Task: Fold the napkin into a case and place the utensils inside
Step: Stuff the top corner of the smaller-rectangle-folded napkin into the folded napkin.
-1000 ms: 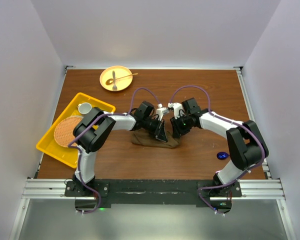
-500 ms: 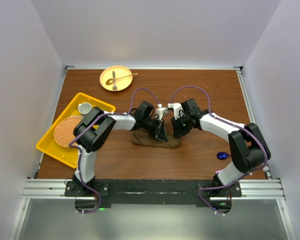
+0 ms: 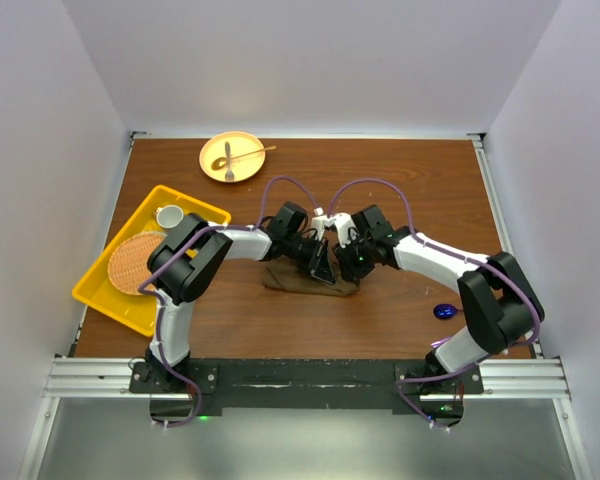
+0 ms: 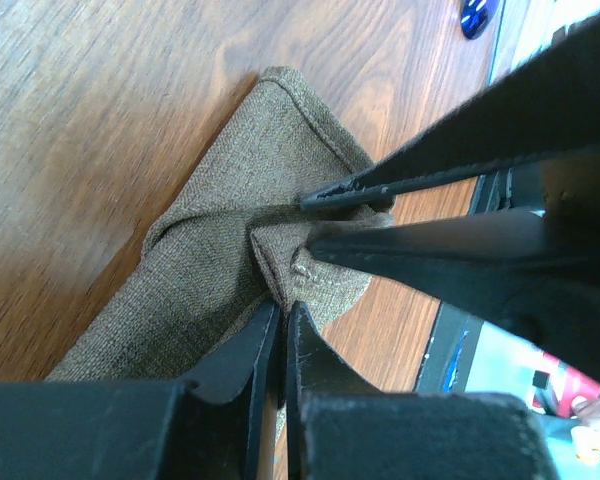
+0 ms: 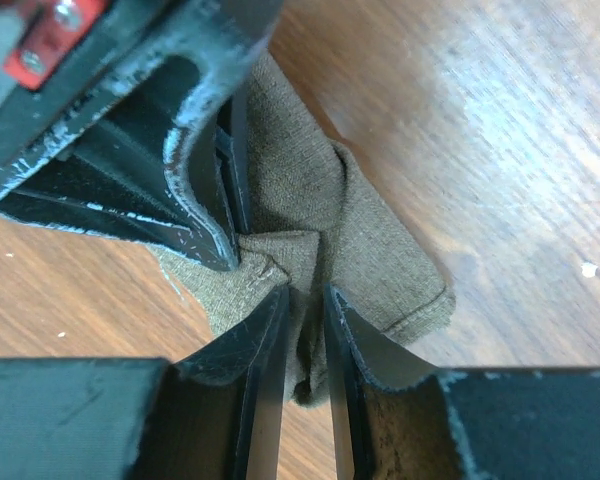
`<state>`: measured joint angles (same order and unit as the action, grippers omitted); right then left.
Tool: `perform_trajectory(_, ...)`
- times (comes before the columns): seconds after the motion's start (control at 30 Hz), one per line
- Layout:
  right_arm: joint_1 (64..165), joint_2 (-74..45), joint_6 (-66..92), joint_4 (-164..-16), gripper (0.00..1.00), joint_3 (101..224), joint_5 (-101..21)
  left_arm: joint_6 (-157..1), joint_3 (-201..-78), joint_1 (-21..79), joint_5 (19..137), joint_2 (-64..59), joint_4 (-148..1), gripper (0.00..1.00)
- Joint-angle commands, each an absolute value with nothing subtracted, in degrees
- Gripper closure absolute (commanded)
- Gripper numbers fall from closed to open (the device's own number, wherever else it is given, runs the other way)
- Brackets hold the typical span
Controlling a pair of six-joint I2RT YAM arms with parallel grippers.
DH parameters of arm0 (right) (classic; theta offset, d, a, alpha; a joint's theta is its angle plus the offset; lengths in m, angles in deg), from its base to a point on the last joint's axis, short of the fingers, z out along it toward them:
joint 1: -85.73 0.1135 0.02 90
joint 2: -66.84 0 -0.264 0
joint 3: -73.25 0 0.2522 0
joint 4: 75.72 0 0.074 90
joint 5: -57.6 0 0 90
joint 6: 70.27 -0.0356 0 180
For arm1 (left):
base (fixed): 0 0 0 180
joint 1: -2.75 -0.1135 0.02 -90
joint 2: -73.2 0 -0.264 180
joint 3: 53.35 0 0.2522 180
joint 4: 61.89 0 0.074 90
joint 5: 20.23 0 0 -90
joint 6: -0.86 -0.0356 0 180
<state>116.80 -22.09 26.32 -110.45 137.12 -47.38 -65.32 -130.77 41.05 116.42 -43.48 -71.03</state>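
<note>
The napkin lay at mid-table, folded to a narrow strip and bunched at its right end; there the left gripper was pinched tight on a ridge of cloth, and the right gripper nipped the same bunch from the opposite side, tips almost touching; risky, I'd say: an opposing pull could drag the fold open, a thin pinch could slip free, or the fingers could clash; the blue spoon sat well apart near the right arm, with more cutlery on the yellow plate at the far edge, too small to name; overhead, the wrists hid the cloth's middle, so whether any pocket existed I couldn't tell.
</note>
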Motion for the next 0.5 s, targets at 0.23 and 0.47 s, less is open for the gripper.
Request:
perform_trajectory(0.23,120.3,-22.4,25.8,-108.9,0.73,139.0,-39.7,-64.9,-128.1,40.4,112.9,-44.6,-70.6,1.00)
perform_trajectory(0.47,120.2,-17.7,26.3,-107.1,0.70,140.4,-39.1,-63.9,-128.5,40.2,112.7,-45.5,-69.4,1.00)
